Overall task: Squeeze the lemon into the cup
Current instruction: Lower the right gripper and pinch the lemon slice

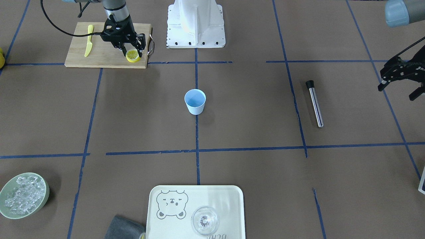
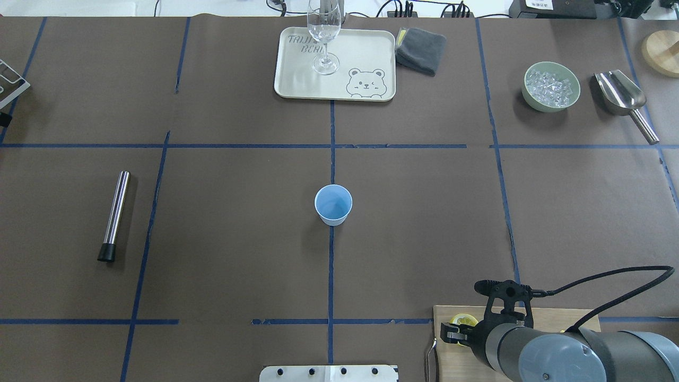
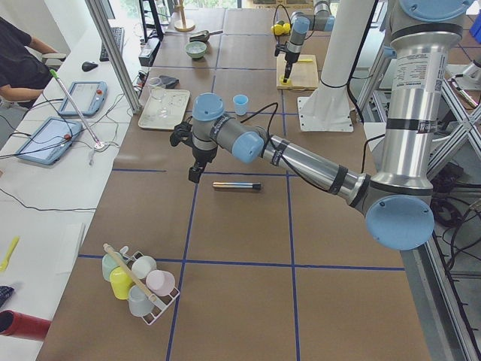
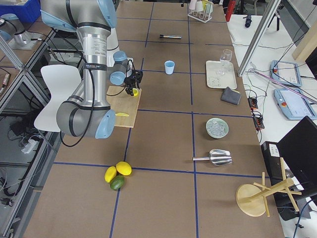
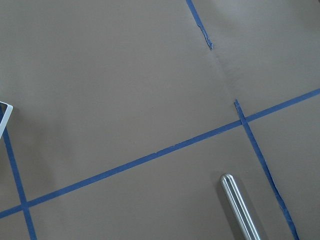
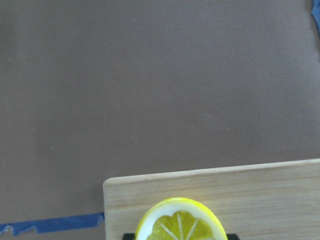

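Note:
The lemon (image 1: 132,55) is a yellow slice with a pale segmented face, at the corner of the wooden cutting board (image 1: 99,54) nearest the cup. My right gripper (image 1: 133,53) points down over it, a finger touching each side, shut on it. In the right wrist view the lemon (image 6: 181,224) sits between dark fingertips above the board (image 6: 250,185). I cannot tell whether it still touches the board. The pale-blue cup (image 1: 195,101) stands upright at the table's middle (image 2: 333,204), far from both grippers. My left gripper (image 1: 397,81) hovers open and empty at the table's far side.
A yellow knife (image 1: 88,39) lies on the board. A steel rod with a black cap (image 1: 314,103) lies between the left gripper and the cup. A tray (image 1: 219,199) holds a clear glass (image 1: 205,220). A green bowl of ice (image 1: 23,196) and a grey cloth (image 1: 123,229) lie nearby.

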You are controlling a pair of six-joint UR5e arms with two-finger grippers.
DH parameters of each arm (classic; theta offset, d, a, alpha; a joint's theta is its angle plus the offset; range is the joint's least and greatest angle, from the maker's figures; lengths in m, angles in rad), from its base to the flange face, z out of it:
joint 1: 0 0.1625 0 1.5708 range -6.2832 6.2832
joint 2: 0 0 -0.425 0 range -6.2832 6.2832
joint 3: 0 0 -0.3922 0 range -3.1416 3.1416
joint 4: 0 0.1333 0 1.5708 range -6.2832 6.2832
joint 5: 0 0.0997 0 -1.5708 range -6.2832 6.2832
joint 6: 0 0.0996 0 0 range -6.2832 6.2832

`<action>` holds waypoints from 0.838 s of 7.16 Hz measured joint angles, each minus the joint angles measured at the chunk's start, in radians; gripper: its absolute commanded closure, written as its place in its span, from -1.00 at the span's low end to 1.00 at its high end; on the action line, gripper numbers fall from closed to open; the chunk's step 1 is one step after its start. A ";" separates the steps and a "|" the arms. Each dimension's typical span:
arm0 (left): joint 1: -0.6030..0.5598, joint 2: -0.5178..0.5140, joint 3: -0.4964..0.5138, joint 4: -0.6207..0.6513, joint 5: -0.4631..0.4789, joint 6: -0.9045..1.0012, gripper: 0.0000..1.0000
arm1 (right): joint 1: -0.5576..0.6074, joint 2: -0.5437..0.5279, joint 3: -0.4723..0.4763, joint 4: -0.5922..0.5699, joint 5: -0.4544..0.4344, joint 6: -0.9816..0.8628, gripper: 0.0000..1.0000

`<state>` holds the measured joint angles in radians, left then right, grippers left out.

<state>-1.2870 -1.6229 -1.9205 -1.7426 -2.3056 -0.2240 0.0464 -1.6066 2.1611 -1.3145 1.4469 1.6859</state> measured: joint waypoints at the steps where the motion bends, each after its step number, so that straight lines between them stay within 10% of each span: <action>1: 0.000 0.000 0.000 0.000 0.000 0.000 -1.00 | 0.008 -0.001 0.003 0.000 0.005 0.000 0.64; 6: 0.000 -0.002 0.000 0.000 0.000 -0.001 -1.00 | 0.045 -0.013 0.046 -0.001 0.040 0.000 0.55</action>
<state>-1.2870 -1.6248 -1.9205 -1.7426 -2.3056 -0.2254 0.0918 -1.6192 2.2072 -1.3151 1.4869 1.6858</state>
